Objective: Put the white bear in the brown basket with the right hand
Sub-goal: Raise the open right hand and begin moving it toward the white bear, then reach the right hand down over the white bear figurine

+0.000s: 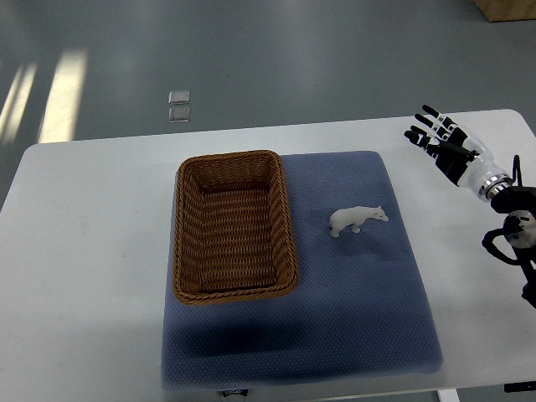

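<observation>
The bear (358,220) is a small white figure on four legs, its head pointing toward 3 o'clock. It stands on the blue mat (352,301), just right of the basket (235,226) and apart from it. The basket is brown wicker, rectangular, with nothing in it, and sits on the mat's left half.

The mat lies on a white table (84,268) with rounded corners. Beyond the table's far edge is a grey floor (268,59) with streaks of light at 10 o'clock and two small pale squares (178,106) near 11 o'clock. A brown box corner (507,8) shows at the top right.

The right hand (442,142) hangs over the table's far right corner, at about 2 o'clock from the bear and well apart from it. Its black fingers (423,126) are spread and hold nothing. Its arm runs off the right edge, where dark parts are cut off and hard to make out. A small dark label at the mat's near edge is too small to read.
</observation>
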Available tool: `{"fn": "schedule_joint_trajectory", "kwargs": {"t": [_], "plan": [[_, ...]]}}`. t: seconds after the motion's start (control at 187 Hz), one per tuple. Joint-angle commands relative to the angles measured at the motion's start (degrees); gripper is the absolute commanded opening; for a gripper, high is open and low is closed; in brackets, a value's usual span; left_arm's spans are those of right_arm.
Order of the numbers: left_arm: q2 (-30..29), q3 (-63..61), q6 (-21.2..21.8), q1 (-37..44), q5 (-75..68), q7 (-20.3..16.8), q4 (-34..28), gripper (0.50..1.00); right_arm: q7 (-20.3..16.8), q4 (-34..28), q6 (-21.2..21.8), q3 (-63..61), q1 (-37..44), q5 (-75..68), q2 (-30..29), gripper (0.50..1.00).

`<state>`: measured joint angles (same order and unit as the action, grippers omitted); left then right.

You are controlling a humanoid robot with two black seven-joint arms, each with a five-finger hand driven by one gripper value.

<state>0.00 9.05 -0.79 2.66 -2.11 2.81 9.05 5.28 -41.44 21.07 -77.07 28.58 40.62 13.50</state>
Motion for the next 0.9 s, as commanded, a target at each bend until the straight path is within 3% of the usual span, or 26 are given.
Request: {"fn": "schedule_joint_trajectory", "kwargs": {"t": [0.0, 0.55, 0.705, 0.897], "plan": [[0.00, 0.00, 0.00, -0.02, 0.00, 0.00, 0.00, 1.000, 0.00, -0.13, 1.78, 0.16, 0.16, 0.07, 0.65, 0.946], [0.00, 0.00, 0.00, -0.02, 0.00, 0.00, 0.00, 1.000, 0.08, -3.47, 4.68, 1.13, 0.77, 7.46, 2.23, 0.946], [0.00, 0.00, 0.00, -0.02, 0.00, 0.00, 0.00, 1.000, 0.44, -8.04, 4.51, 2.63, 0.77, 14.58, 2.49, 0.946], [0.00, 0.00, 0.00, -0.02, 0.00, 0.00, 0.00, 1.000, 1.75, -18.23, 4.94, 4.12, 0.86, 30.65, 5.13, 0.946]]}}
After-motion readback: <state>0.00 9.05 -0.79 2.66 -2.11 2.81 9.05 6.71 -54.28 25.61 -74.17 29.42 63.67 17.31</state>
